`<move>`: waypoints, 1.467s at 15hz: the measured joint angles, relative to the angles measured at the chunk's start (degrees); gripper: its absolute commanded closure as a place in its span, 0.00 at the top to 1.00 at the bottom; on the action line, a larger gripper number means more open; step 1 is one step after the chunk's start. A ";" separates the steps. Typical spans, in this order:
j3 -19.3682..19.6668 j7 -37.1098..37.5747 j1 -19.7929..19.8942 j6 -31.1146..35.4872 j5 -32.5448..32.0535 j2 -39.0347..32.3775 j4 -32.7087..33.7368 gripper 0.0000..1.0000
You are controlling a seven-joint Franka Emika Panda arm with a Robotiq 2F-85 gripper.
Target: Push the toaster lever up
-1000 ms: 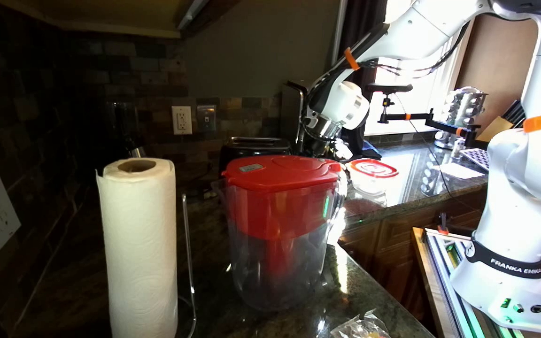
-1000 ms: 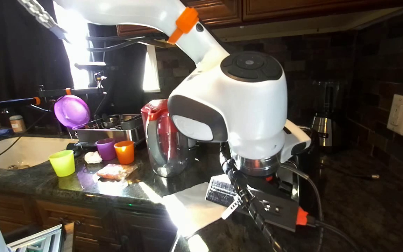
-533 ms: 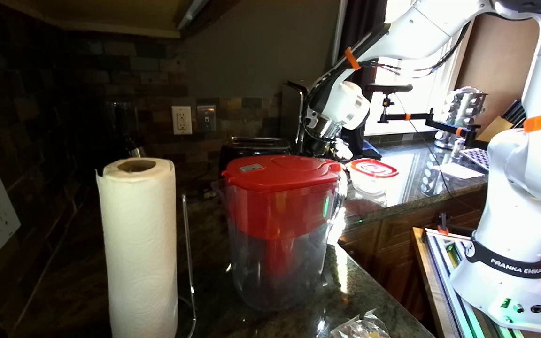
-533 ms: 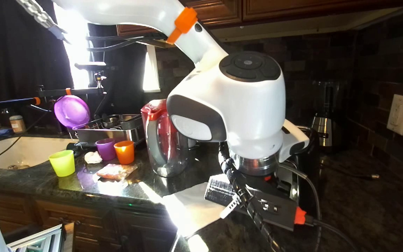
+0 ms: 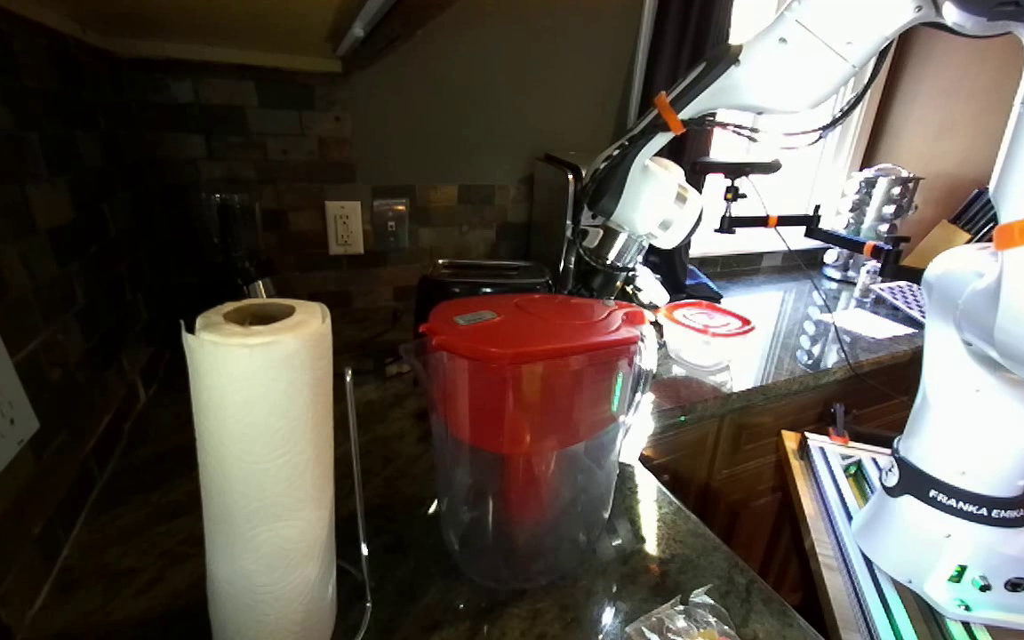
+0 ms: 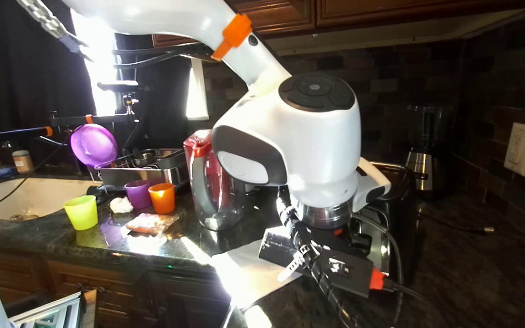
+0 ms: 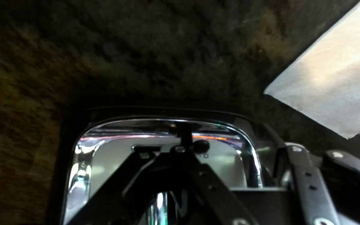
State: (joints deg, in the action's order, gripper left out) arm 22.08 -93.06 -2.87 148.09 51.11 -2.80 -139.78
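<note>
The toaster [image 7: 227, 165] fills the lower middle of the wrist view, showing its pale metal end panel, chrome rim and a small round knob. My gripper [image 7: 229, 136] is open, its fingers spread apart. One finger lies across the panel close to the knob; the other is beyond the toaster's right edge. Whether a finger touches cannot be told. A shiny chrome piece [image 7: 158, 209] shows low behind the finger linkage; whether it is the lever is unclear. In both exterior views the toaster [image 5: 487, 271] [image 6: 401, 205] is partly hidden, by the pitcher or by my arm. The fingertips are hidden there.
A clear red-lidded pitcher [image 5: 530, 409] stands near the toaster, with a paper-towel roll [image 5: 265, 480] in front. A pale sheet [image 6: 249, 273] lies on the counter. Cups [image 6: 81, 212] and a dish rack [image 6: 137, 176] stand farther off. A blender [image 6: 419, 168] is near the tiled wall.
My arm and hand have shifted a little to the left in an exterior view, away from the toaster's body, so more of the toaster shows. Other things stay put.
</note>
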 measured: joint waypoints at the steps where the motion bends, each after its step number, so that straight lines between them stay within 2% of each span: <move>1: -0.10 0.09 -0.13 0.00 -0.08 0.14 -0.27 0.95; 2: -0.18 0.19 -0.23 0.00 -0.18 0.19 -0.48 1.00; 6: -5.26 1.58 4.20 0.29 -1.79 0.85 -1.24 1.00; 22: -5.38 5.96 4.56 6.25 -7.00 5.48 -4.82 1.00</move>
State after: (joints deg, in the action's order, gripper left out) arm 16.70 -87.10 1.69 154.33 44.11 2.68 -144.60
